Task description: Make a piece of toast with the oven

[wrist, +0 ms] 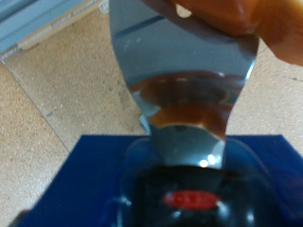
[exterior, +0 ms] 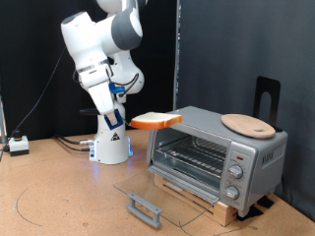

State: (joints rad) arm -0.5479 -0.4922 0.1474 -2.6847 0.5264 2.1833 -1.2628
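Orange-crusted, the piece of toast [exterior: 156, 121] [exterior: 131, 123] is lying flat on the blade of the spatula in my jaws. It is pointing lengthwise towards the open oven [exterior: 217, 152], probably just above the door opening.

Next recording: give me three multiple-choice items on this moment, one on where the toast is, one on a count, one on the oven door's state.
1. Where is the piece of toast?
A. on the wire rack
B. in the air beside the oven's top corner, at the gripper
C. on the round board

2. How many knobs show on the oven panel?
A. one
B. two
C. five

3. How is the oven door?
A. open, folded down flat
B. shut
C. half raised

Answers:
1 B, the slice hangs off the oven's upper corner on the exterior view's left.
2 B, two knobs stand one above the other.
3 A, the glass door lies flat before the oven, its rack bare.
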